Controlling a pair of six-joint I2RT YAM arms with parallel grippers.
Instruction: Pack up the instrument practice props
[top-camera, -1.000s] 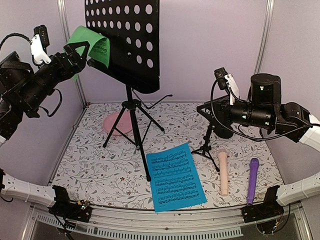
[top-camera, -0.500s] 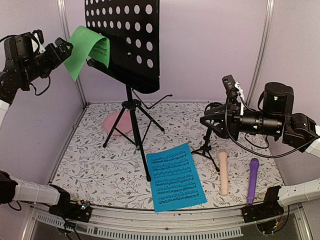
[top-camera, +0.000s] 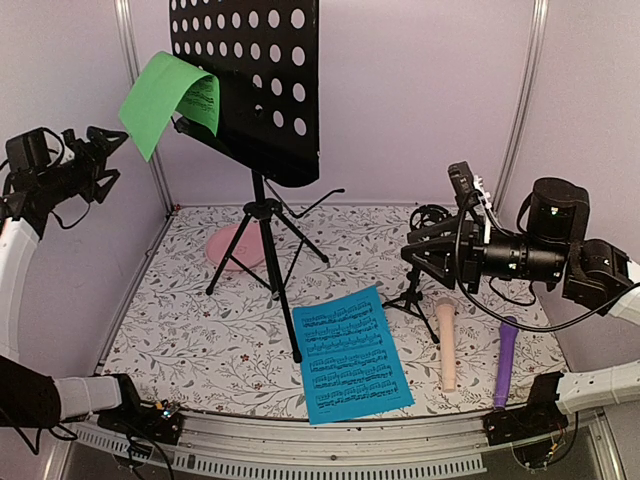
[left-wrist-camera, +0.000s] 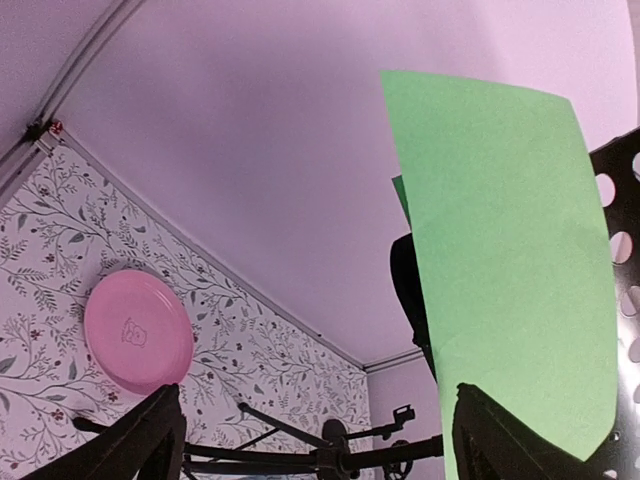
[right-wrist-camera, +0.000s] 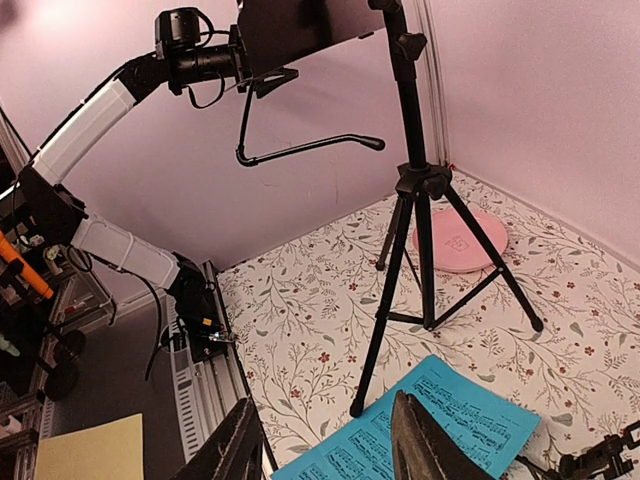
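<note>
**Both claws spread, nothing held**

The left claw (top-camera: 100, 143) is spread and empty. The green sheet (top-camera: 160, 92) rests on the black rack (top-camera: 250, 90) just above and ahead of it, not touching. The right claw (top-camera: 412, 247), also spread and empty, hovers above a small mic stand (top-camera: 412, 292). On the counter (top-camera: 200, 330), the blue sheet (top-camera: 350, 355) lies below it to the left. The beige microphone (top-camera: 447, 345) and purple microphone (top-camera: 506, 360) lie below it to the right.

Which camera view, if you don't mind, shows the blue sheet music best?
The top external view: the whole blue sheet lies flat and unobstructed on the table. The right wrist view shows only part of it, cut off by the frame's bottom edge; the left wrist view shows none.
</note>
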